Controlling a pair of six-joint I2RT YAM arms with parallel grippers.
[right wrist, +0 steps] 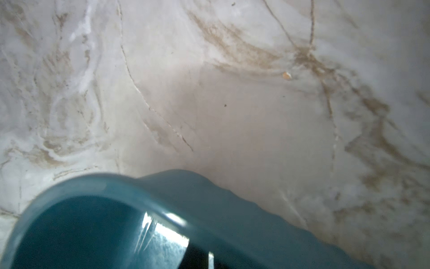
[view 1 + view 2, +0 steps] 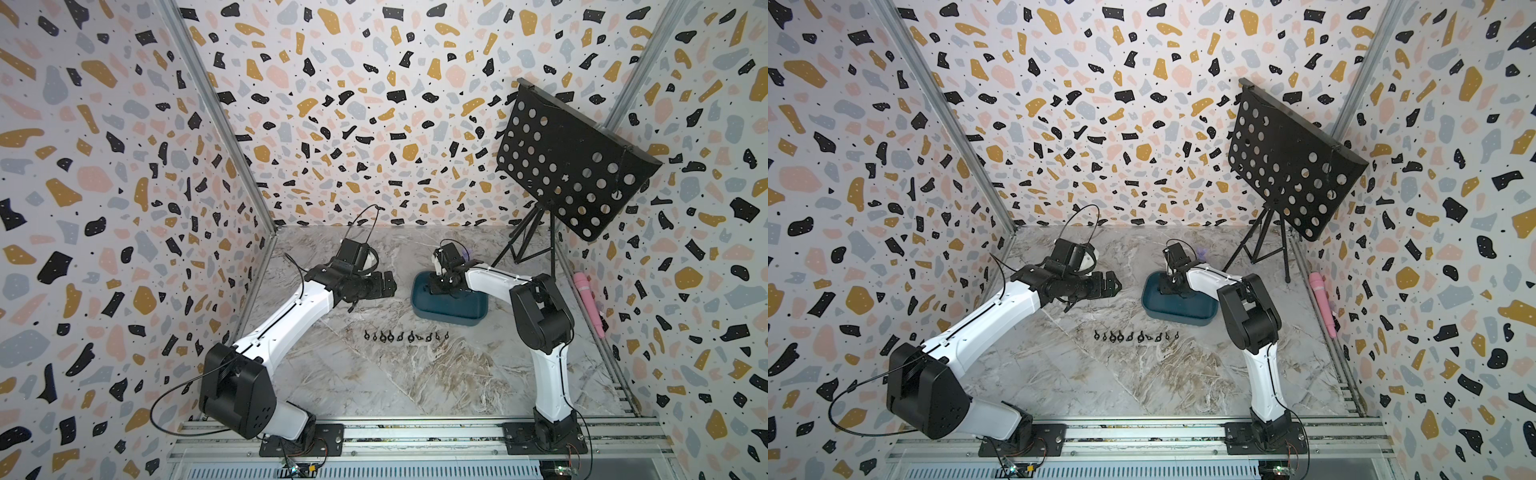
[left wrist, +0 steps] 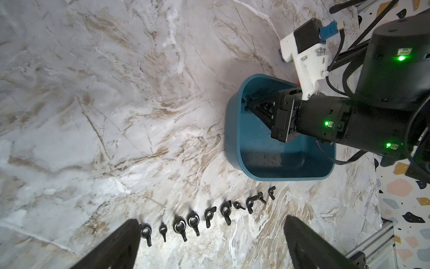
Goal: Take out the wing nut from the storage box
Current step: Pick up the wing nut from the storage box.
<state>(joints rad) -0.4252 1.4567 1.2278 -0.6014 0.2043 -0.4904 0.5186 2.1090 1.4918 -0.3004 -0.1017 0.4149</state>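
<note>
Nuts (image 3: 209,213) lined the bench (image 3: 116,93); right fingers (image 3: 261,109) pinched shut in the box (image 3: 229,130), catch unclear; left fingers (image 3: 116,246) gaped wide.

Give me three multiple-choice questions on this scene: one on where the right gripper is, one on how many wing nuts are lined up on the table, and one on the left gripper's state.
1. Where is the right gripper?
A. lifted high above everything
B. down inside the storage box
C. parked back at its base

2. How many wing nuts lie in the row on the table?
A. four
B. ten
C. sixteen

3. What state is the left gripper in?
A. open wide, holding nothing
B. shut on a wing nut
C. shut on the box rim

Answers:
1 B: the left wrist view shows its tips within the teal walls.
2 B: ten can be counted in the left wrist view and in both top views.
3 A: its fingers stand far apart in the left wrist view, with nothing gripped between them.
</note>
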